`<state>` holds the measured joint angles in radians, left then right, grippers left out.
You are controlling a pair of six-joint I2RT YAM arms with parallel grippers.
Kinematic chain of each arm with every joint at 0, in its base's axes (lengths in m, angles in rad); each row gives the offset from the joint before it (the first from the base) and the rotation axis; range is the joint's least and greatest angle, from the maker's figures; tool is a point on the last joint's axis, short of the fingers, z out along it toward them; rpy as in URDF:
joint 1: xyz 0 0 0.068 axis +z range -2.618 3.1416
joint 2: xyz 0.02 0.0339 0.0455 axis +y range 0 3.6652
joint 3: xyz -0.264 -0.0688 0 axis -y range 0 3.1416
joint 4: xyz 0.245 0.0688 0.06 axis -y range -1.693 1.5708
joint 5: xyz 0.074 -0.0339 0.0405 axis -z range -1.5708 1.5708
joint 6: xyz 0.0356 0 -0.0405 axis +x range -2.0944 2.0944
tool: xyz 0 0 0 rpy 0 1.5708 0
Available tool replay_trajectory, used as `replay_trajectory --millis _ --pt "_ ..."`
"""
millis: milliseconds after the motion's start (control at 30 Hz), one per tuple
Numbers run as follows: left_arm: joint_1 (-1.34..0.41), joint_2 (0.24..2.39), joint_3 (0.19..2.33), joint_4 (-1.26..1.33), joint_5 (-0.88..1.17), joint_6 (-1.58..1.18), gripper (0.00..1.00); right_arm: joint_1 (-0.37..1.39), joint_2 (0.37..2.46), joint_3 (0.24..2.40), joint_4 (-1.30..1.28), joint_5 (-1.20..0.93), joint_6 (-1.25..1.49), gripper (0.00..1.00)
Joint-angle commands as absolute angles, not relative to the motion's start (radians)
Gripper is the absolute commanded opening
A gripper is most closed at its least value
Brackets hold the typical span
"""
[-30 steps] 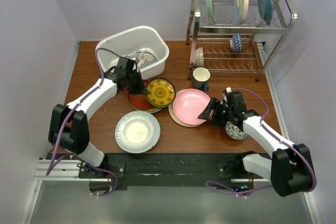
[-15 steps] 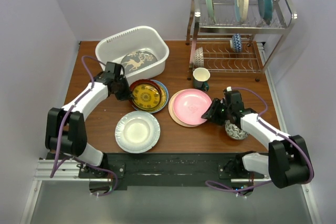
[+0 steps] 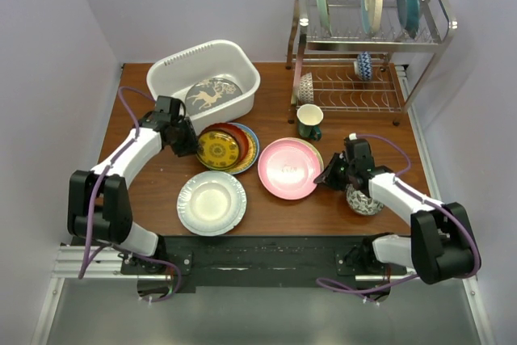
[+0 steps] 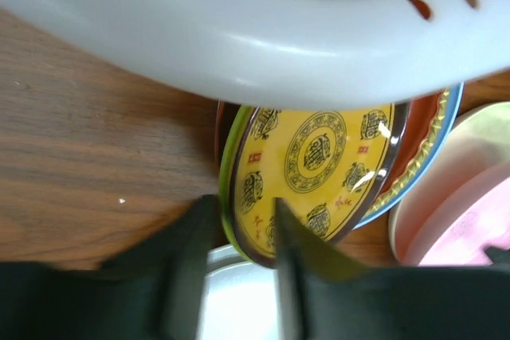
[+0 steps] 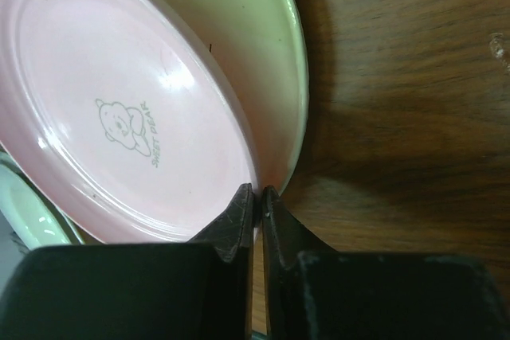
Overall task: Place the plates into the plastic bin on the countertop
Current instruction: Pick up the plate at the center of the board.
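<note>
The white plastic bin (image 3: 170, 66) stands at the back left of the countertop (image 3: 153, 191), with a grey plate (image 3: 212, 94) bearing a gold deer inside. Just in front lies a stack topped by a yellow patterned plate (image 3: 218, 149). My left gripper (image 3: 186, 140) is open, its fingers either side of that plate's left rim (image 4: 243, 205). A pink plate (image 3: 287, 169) rests tilted on a cream plate (image 5: 263, 21). My right gripper (image 3: 329, 174) is shut on the pink plate's right rim (image 5: 256, 193). A white plate (image 3: 212, 202) lies near the front.
A steel dish rack (image 3: 367, 46) at the back right holds three upright plates and small bowls. A dark green mug (image 3: 308, 120) stands in front of it. A patterned bowl (image 3: 362, 201) sits under my right forearm.
The left gripper lowered the tilted yellow plate onto its stack and opened. The right gripper closed on the pink plate's rim.
</note>
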<state>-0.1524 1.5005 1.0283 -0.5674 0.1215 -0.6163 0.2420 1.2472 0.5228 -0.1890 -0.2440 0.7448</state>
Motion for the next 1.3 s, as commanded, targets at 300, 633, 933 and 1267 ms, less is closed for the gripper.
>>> replay_trajectory --millis 300,633,933,1267 --pt "-0.144 1.362 1.108 -0.574 0.167 -0.569 0.82 0.241 1.187 0.564 -0.189 -0.268 0.739 0.0" --pt "-0.288 1.348 1.06 -0.453 0.302 -0.545 0.83 0.241 1.193 0.588 -0.163 -0.337 0.729 0.0" --pt "-0.436 1.45 1.061 -0.368 0.365 -0.568 0.81 0.244 1.195 0.615 -0.146 -0.414 0.709 0.0" --pt "-0.572 1.568 1.109 -0.336 0.365 -0.592 0.7 0.242 1.209 0.618 -0.127 -0.466 0.712 0.0"
